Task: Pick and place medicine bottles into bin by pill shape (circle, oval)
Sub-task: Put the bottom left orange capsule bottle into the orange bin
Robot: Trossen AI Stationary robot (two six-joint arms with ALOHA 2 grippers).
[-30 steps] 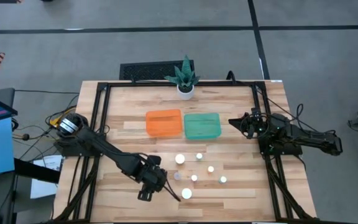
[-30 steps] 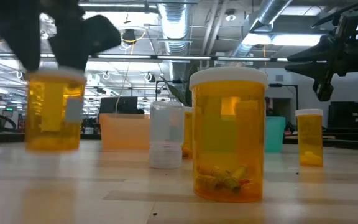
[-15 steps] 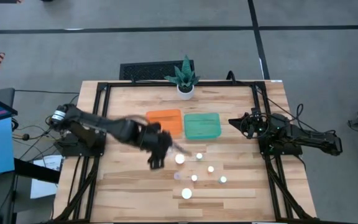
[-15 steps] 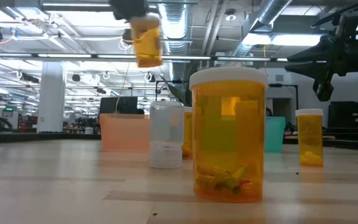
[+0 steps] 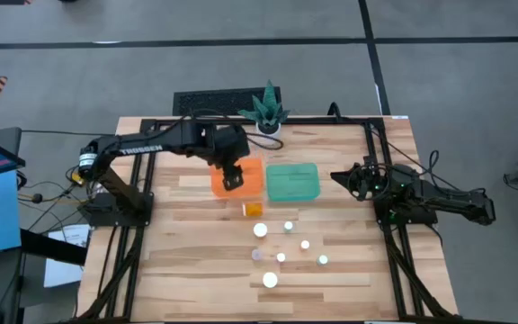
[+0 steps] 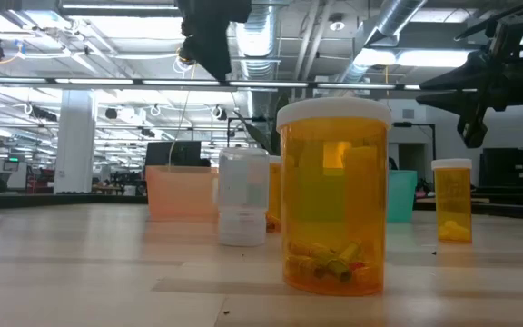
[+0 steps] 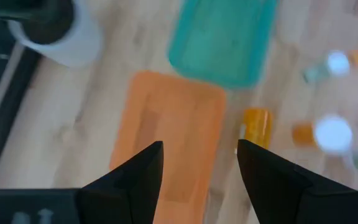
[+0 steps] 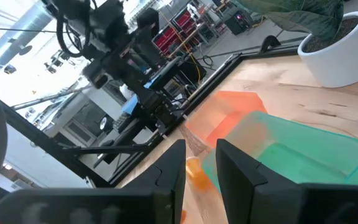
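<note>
My left gripper (image 5: pixel 233 178) hangs open and empty above the orange tray (image 5: pixel 219 180); the left wrist view shows its fingers apart (image 7: pixel 199 149) over the tray (image 7: pixel 166 143). One orange bottle (image 5: pixel 254 209) lies on its side on the table just near of the orange tray, outside it; it also shows in the left wrist view (image 7: pixel 257 127). Several white-capped bottles (image 5: pixel 260 229) stand upright in a group nearer the front. In the low view the closest one (image 6: pixel 334 195) holds a few pills. My right gripper (image 5: pixel 338 176) waits at the right of the green tray (image 5: pixel 292 182), its fingers a little apart (image 8: pixel 201 163).
A white plant pot (image 5: pixel 268 129) stands at the far edge behind the trays. A clear bottle (image 6: pixel 241 195) stands cap down among the orange ones. Black frame rails run along the table's left and right sides. Bare wood lies at the near left.
My left gripper has lifted an orange bottle off the near left of the table and carried it up and toward the far edge, to above the orange tray. It has let go. The bottle now lies on its side on the table beside the tray.
</note>
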